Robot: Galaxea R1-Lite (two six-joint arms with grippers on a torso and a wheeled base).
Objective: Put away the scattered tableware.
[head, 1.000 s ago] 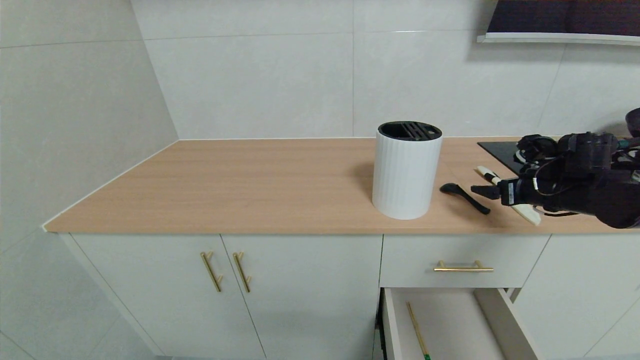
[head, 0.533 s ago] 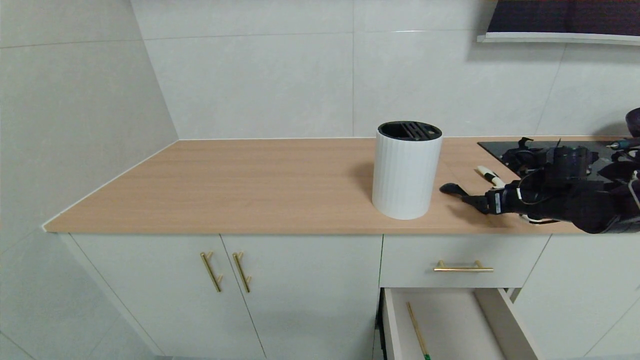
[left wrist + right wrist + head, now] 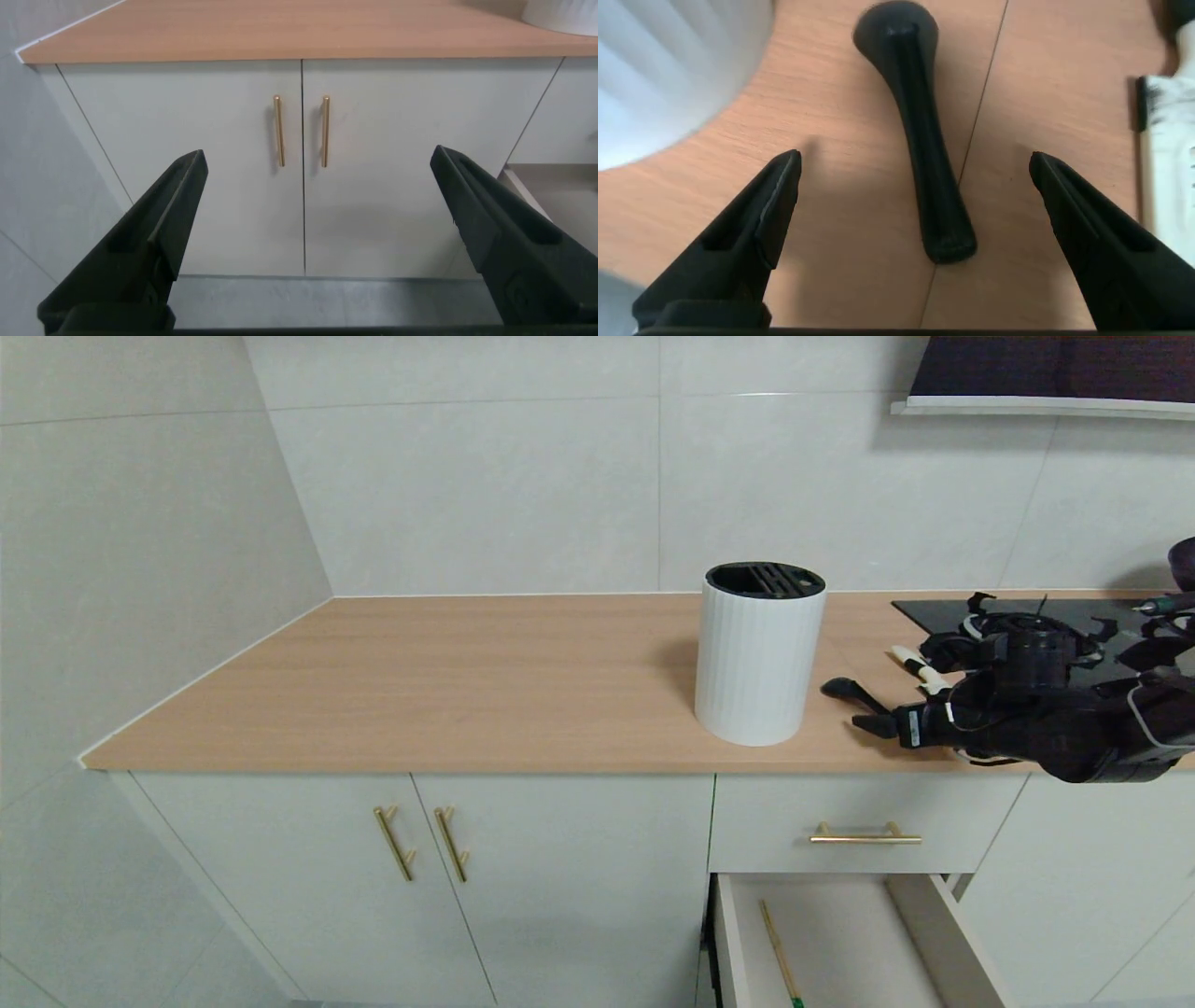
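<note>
two grippers: left gripper (image 3: 319,154) and right gripper (image 3: 914,159), both spread.
black spoon (image 3: 842,689): flat on countertop (image 3: 467,691), just beside white holder (image 3: 758,663), between right jaws.
step: apparently pre-grasp.
next move: lower, then close on the handle.

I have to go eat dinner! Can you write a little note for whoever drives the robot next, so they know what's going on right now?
Left end effector: open, empty, low in front of the cabinet doors.
Right end effector: open, low over the counter, one finger on each side of the black utensil, not gripping.
Things: black utensil and white utensil lie on the counter, right of the white holder.
Done: a chopstick lies in the open drawer.
Left: grasp and stow the black utensil, then the white one.
</note>
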